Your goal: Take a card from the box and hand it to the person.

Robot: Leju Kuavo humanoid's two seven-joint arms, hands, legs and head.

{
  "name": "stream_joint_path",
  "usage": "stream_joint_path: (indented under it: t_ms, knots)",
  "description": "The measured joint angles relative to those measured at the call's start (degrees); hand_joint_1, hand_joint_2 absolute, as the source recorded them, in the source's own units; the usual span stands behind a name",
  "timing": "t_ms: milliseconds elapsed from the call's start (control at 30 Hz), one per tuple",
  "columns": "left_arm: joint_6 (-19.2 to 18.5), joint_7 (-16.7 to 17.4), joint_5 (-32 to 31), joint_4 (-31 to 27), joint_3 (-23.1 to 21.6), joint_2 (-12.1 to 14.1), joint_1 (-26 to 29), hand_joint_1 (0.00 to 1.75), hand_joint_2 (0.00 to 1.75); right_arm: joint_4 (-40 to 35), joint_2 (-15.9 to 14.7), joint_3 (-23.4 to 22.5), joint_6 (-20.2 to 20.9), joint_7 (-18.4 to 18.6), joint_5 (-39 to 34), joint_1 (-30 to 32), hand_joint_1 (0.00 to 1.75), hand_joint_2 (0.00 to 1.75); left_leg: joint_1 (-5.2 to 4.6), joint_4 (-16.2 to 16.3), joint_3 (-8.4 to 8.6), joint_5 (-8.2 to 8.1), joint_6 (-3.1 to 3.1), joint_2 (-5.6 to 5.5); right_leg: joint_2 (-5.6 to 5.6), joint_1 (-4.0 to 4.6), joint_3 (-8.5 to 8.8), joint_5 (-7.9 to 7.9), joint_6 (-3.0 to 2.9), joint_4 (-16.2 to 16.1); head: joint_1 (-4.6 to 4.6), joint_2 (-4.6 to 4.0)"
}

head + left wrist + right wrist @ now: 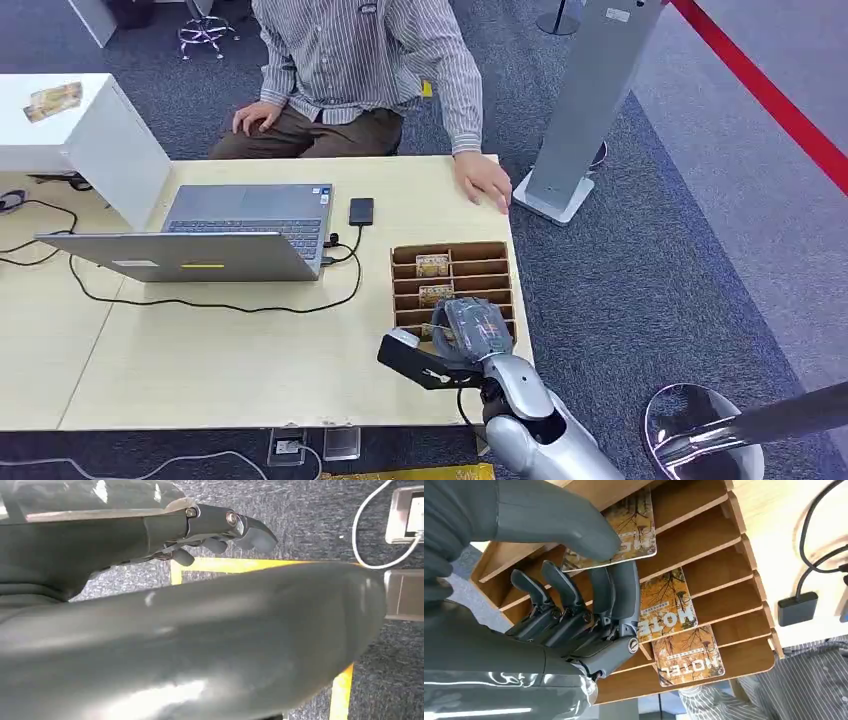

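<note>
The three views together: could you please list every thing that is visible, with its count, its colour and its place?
box: one, brown wood with slots, on the table's right part.
cards: three, orange-yellow, in the box; the right hand pinches the nearest one.
table: one, light wood.
laptop: one, grey, open, on the table left of the box.
small device: one, black, beside the laptop.
cable: one, black, running across the table by the laptop.
white stand: one, far left.
person: one, striped shirt, seated behind the table, a hand on its edge.
right hand: grey, over the box.
left hand: dark grey, above the floor.
</note>
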Motion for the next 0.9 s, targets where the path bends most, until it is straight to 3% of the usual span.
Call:
stream_joint_path:
  t_ms: [633, 733, 900]
  knots:
    - [0.0, -0.2, 0.5, 0.0, -0.5, 0.0, 0.0, 0.0, 0.0, -3.1, -0.2, -1.8, -0.7, 0.0, -0.2, 0.0, 1.57, 1.75, 0.0, 0.0, 0.0, 0.0, 0.0, 0.0, 0.0, 0.0, -0.02, 0.0, 0.0, 0.0, 0.0, 0.0]
    - [0.1, -0.2, 0.6, 0.0, -0.5, 0.0, 0.1, 0.0, 0.0, -6.5, -1.2, -3.0, 1.3, 1.0, -0.8, 0.0, 1.57, 1.75, 0.0, 0.0, 0.0, 0.0, 0.0, 0.0, 0.0, 0.0, -0.02, 0.0, 0.0, 0.0, -0.02, 0.0]
    - [0.0, -0.2, 0.8, 0.0, -0.5, 0.2, 0.1, 0.0, 0.0, -15.1, -4.5, -4.2, 7.8, 2.3, -0.5, -0.6, 1.57, 1.75, -0.01, 0.0, -0.01, 0.0, 0.0, 0.0, 0.0, -0.01, -0.02, 0.0, 0.0, 0.0, 0.06, 0.0]
